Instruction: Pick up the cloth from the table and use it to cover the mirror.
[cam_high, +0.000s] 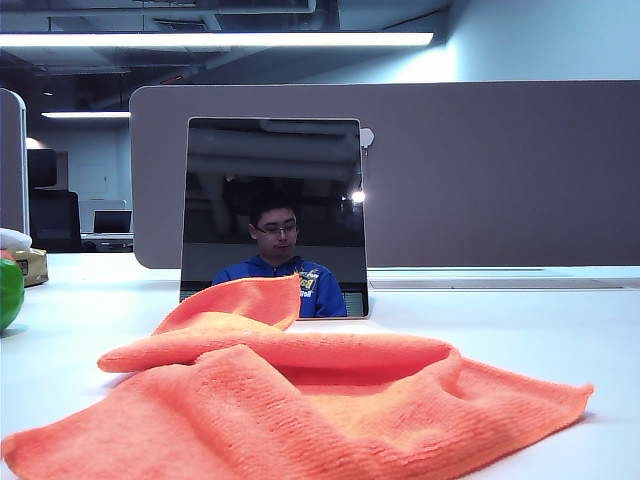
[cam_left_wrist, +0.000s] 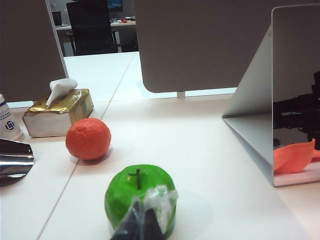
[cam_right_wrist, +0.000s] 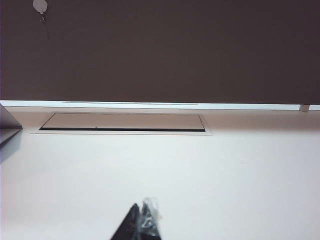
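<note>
We see the cloth (cam_high: 300, 400), a fuzzy orange microfibre towel, lying crumpled on the smooth white table (cam_high: 560, 330) in the foreground of the exterior view, with one fold rising to a peak in front of the mirror (cam_high: 275, 180). The mirror stands upright just behind it, a thin frameless pane with rounded top corners and a dark face that reflects a person in a blue top. A long grey partition panel (cam_high: 480, 170) runs across behind the mirror.

Neither arm shows in the exterior view. In the left wrist view we see the left gripper (cam_left_wrist: 142, 220) low at the near edge, its dark fingertips pressed together with nothing between them, one wrapped in what looks like clear tape, though the view is too close to be sure. Just beyond it sits a glossy green apple (cam_left_wrist: 135, 192) with a dark stem, then a rough-skinned orange (cam_left_wrist: 88, 138), and farther off a gold tissue box (cam_left_wrist: 57, 115) with a white tissue poking up. A white bottle (cam_left_wrist: 7, 125) at the edge carries a round blue logo we cannot read. The mirror (cam_left_wrist: 295, 90) stands off to the side, the cloth showing orange in its glass.

In the right wrist view the right gripper (cam_right_wrist: 142, 222) is likewise closed and empty, pointing level over bare table towards a flat rectangular hatch (cam_right_wrist: 122, 122) set below the partition.
</note>
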